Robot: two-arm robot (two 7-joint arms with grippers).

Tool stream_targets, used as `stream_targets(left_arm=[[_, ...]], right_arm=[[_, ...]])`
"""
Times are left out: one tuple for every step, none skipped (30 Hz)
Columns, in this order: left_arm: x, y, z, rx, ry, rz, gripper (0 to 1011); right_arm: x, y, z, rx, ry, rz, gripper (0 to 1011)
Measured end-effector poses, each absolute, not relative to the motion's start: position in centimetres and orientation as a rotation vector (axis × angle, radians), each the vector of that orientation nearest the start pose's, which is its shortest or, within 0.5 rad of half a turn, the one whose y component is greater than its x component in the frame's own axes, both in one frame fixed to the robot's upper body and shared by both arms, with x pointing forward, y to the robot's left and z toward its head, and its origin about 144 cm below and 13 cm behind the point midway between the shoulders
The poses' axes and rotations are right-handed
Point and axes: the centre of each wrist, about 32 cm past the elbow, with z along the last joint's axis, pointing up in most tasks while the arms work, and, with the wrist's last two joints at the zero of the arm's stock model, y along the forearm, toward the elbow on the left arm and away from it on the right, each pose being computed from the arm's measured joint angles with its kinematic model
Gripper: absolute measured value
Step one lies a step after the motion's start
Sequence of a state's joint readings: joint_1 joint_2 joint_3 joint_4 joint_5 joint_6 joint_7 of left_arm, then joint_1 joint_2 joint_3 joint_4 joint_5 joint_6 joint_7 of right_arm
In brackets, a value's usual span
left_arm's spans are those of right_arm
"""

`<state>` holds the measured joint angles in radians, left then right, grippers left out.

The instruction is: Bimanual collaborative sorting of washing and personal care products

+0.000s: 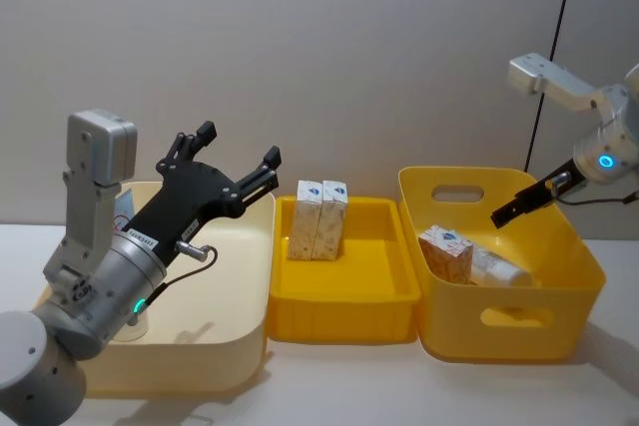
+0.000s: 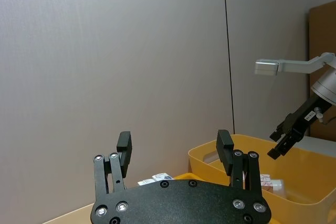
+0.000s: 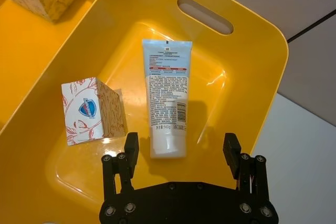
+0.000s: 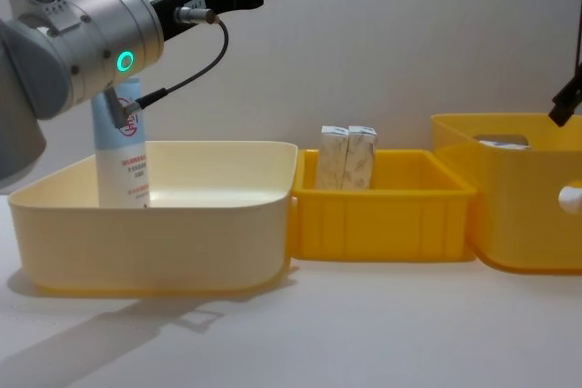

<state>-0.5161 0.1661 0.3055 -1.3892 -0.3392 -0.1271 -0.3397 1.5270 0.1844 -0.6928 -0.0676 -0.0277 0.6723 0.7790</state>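
Nearest the head camera, the left arm is seen raised over the cream bin point(image 1: 225, 346), its left gripper point(image 1: 240, 162) held in the air above the bin's far side with the fingers spread apart and nothing between them. A white counter point(image 1: 349, 386) carries three bins in a row: the cream bin on the robot's left, a shallow yellow tray point(image 1: 344, 311) in the middle, and a deep yellow handled bin point(image 1: 509, 321) on the right, each touching or just beside its neighbour. An upright pale-blue tube point(image 4: 123, 165) with a red round logo is stood in the cream bin, near its left wall, partly hidden by the arm. Two small white cartons point(image 1: 321, 218) with reddish-beige print are stood upright side by side, touching, at the back of the middle tray. In the deep yellow bin, a second pale-blue squeeze tube point(image 3: 167, 95) is laid flat on the floor, cap end toward the wrist camera, and a third carton point(image 3: 92, 109) is set beside it, close but apart. The right gripper point(image 3: 181, 148) is held above this bin, over the tube's cap end, its fingers released and empty.
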Motion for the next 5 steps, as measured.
stream_targets(left_arm=[[57.89,19.08,127.42,-0.31,-0.272,0.94,1003],[57.89,19.08,127.42,-0.31,-0.273,0.94,1003],[57.89,19.08,127.42,-0.31,-0.273,0.94,1003],[57.89,19.08,127.42,-0.31,-0.272,0.94,1003],[57.89,19.08,127.42,-0.31,-0.273,0.94,1003]], right_arm=[[72.89,-32.89,142.77,-0.912,0.398,-1.106,1001],[72.89,-32.89,142.77,-0.912,0.398,-1.106,1001],[72.89,-32.89,142.77,-0.912,0.398,-1.106,1001],[72.89,-32.89,142.76,-0.912,0.398,-1.106,1001],[72.89,-32.9,142.76,-0.912,0.399,-1.106,1001]])
